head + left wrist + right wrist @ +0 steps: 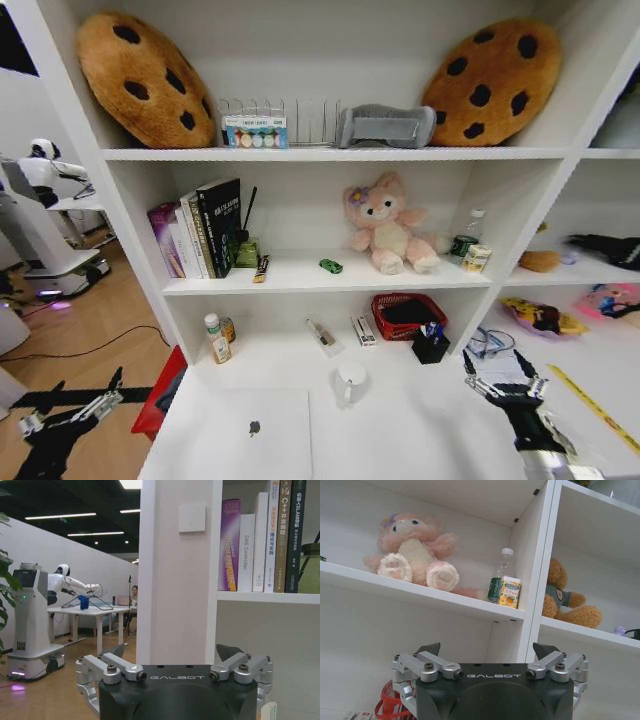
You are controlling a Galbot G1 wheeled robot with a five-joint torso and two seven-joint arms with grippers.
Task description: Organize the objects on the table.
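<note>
The laptop [250, 440] ran off the bottom edge of the head view, its front hidden. The right gripper [503, 383] at lower right had its arm cut by the same edge. At lower left, the left gripper [68, 405] sat dark against the floor, its arm also cropped. The green toy car [331, 266] on the middle shelf was too small for detail.
</note>
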